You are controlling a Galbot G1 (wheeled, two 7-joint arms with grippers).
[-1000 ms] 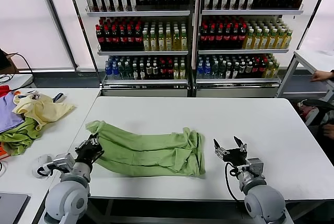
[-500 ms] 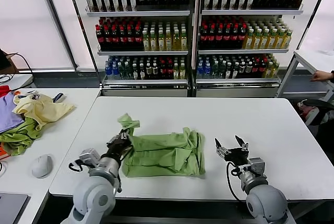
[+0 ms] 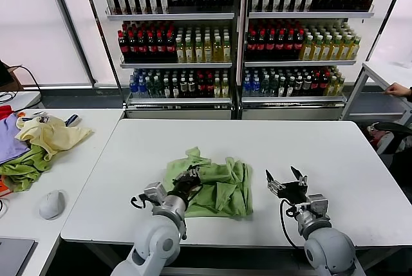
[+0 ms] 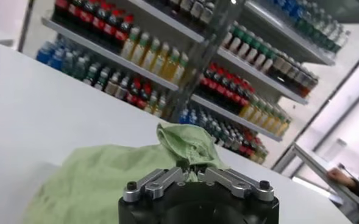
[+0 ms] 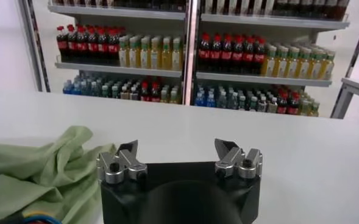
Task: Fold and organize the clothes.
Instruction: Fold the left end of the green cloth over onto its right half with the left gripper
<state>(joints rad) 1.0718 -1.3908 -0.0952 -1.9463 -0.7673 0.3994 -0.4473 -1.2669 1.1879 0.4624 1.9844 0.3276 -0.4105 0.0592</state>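
A light green shirt (image 3: 222,186) lies bunched near the front middle of the white table (image 3: 302,147). Its left end is pulled over onto the rest. My left gripper (image 3: 188,178) is over the shirt's left part, shut on a pinch of the green cloth. The left wrist view shows that fold rising just past the closed fingertips of my left gripper (image 4: 191,168), with the shirt (image 4: 100,179) spread beyond. My right gripper (image 3: 284,181) waits just right of the shirt, open and holding nothing. In the right wrist view, my right gripper (image 5: 179,152) is apart from the shirt (image 5: 39,173).
A side table on the left holds a heap of yellow, green and purple clothes (image 3: 35,144) and a grey mouse (image 3: 51,204). Shelves of bottles (image 3: 238,38) stand behind the table. A person's hand (image 3: 399,89) rests on a desk at far right.
My left gripper has swept right from the table's left side, carrying the shirt's left end over onto its right half. The right arm has stayed put.
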